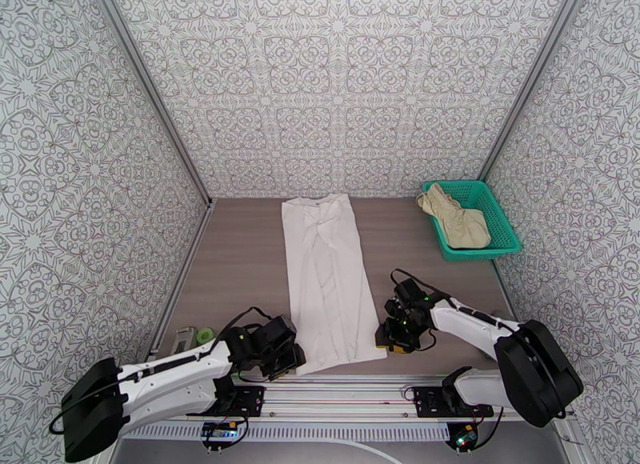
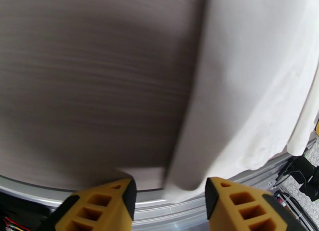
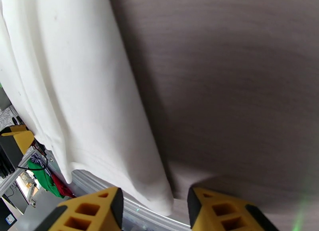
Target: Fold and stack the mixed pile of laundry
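Tabletop (image 1: 240,250) holds white T-shirt (image 1: 328,274); left end effector (image 2: 169,184) and right end effector (image 3: 155,194) gape wide.

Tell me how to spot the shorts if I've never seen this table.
Start at the brown table and look to its far right corner, where a green basket sits. The shorts are the crumpled beige cloth inside it, spilling over its rim. The only other clothing is a white T-shirt lying flat mid-table.

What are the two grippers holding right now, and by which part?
Nothing is held. The left gripper and right gripper stand open, each at a near corner of the folded white cloth T-shirt.
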Robot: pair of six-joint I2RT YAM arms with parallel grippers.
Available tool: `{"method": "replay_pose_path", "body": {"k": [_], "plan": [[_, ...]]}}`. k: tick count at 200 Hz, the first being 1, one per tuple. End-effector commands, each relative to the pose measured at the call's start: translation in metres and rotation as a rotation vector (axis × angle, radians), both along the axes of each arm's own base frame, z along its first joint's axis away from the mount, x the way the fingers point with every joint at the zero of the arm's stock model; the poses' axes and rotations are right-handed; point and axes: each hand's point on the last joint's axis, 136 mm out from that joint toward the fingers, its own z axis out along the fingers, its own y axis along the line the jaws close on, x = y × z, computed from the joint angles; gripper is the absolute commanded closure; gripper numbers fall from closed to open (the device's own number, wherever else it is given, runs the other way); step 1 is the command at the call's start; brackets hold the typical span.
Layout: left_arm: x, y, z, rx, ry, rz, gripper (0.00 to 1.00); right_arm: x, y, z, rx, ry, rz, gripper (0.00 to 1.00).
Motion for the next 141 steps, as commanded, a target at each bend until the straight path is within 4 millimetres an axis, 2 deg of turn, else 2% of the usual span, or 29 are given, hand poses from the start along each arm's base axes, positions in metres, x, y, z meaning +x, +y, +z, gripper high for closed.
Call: {"method": "replay_pose_path", "body": {"k": [1, 21, 58, 113, 141], "plan": [[-0.001, -0.013, -0.005, -0.049, 0.011, 0.002, 0.53, -0.009, 0.007, -0.011, 0.049, 0.034, -0.002, 0.53], [-0.001, -0.022, -0.002, -0.064, 0.009, -0.005, 0.53, -0.012, 0.007, -0.011, 0.056, 0.043, 0.000, 0.53], [-0.007, -0.023, -0.007, -0.051, 0.025, -0.015, 0.56, -0.017, 0.006, -0.010, 0.062, 0.049, 0.007, 0.57], [-0.007, -0.013, -0.007, -0.009, 0.019, -0.007, 0.78, -0.017, 0.011, -0.004, 0.083, 0.040, 0.009, 0.74], [-0.007, -0.011, -0.005, 0.002, 0.012, -0.014, 0.92, -0.015, 0.015, 0.002, 0.100, 0.028, 0.000, 0.85]]}}
